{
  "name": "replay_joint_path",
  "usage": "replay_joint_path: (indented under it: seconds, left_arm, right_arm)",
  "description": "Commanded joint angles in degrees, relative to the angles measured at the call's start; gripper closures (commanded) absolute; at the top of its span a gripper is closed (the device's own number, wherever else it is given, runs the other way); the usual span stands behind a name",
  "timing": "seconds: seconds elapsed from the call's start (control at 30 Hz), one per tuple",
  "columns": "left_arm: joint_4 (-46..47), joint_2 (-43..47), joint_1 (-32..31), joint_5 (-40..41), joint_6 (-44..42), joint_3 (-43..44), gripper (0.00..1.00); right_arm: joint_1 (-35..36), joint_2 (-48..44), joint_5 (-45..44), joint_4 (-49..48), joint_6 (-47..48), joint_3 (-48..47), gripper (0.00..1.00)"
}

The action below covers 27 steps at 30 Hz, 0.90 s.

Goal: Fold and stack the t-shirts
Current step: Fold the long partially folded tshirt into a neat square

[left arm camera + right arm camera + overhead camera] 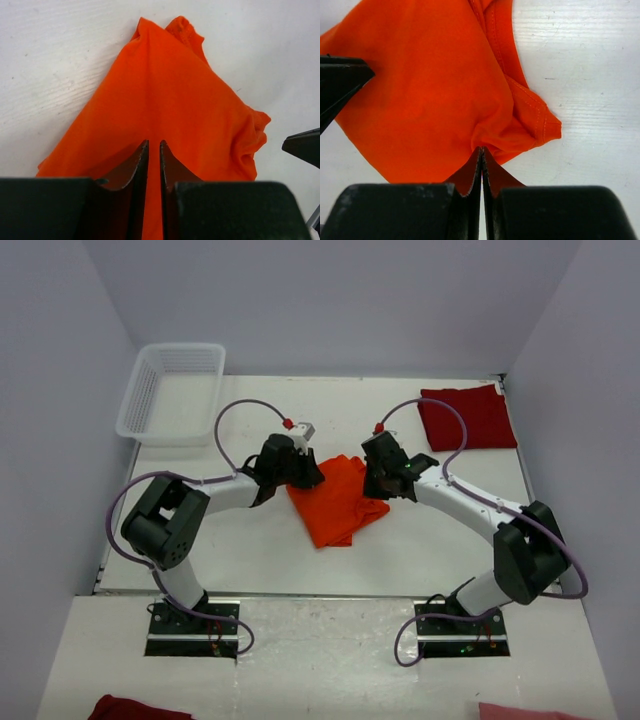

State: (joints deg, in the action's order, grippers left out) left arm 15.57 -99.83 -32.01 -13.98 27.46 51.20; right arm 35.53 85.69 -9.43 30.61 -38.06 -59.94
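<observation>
Cloth of a crumpled bright orange t-shirt (335, 502) is seen from above between both arms, with a folded dark red t-shirt (466, 418) at the far right. At the left wrist, the left gripper (154, 144) is nearly closed, with orange fabric below its empty jaws. At the right wrist, the right gripper (481, 150) is shut and empty above the shirt.

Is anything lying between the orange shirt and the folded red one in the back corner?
Nothing loose does. The left gripper and right gripper hover empty over the orange t-shirt; toward the dark red t-shirt lies bare table, crossed only by the right arm's cable.
</observation>
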Motion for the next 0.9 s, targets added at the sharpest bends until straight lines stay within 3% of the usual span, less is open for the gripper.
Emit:
replay_joint_path:
  seconds: [0.0, 0.2, 0.5, 0.73, 0.87]
  left_arm:
    - [-1.94, 0.78, -0.07, 3.86, 4.33, -1.62, 0.86]
    - [-3.36, 2.09, -0.33, 5.19, 10.05, -6.71, 0.89]
    - [-4.41, 13.77, -4.54, 11.85, 16.21, -18.41, 0.89]
    - [-4.94, 25.2, -17.88, 20.65, 27.46, -27.37, 0.9]
    - [-5.46, 26.44, -24.67, 25.57, 30.02, -26.95, 0.9]
  right_arm:
    - [0.16, 1.93, 2.14, -1.08, 1.41, -3.16, 1.0]
    - [0.16, 2.81, 4.86, -2.05, 2.03, -3.16, 1.0]
    - [0.16, 1.15, 6.97, -3.1, 3.52, -0.71, 1.0]
    - [0.24, 0.44, 7.42, -3.01, 3.87, 0.26, 0.98]
    - [0.16, -1.05, 6.1, -3.19, 3.26, 2.02, 0.89]
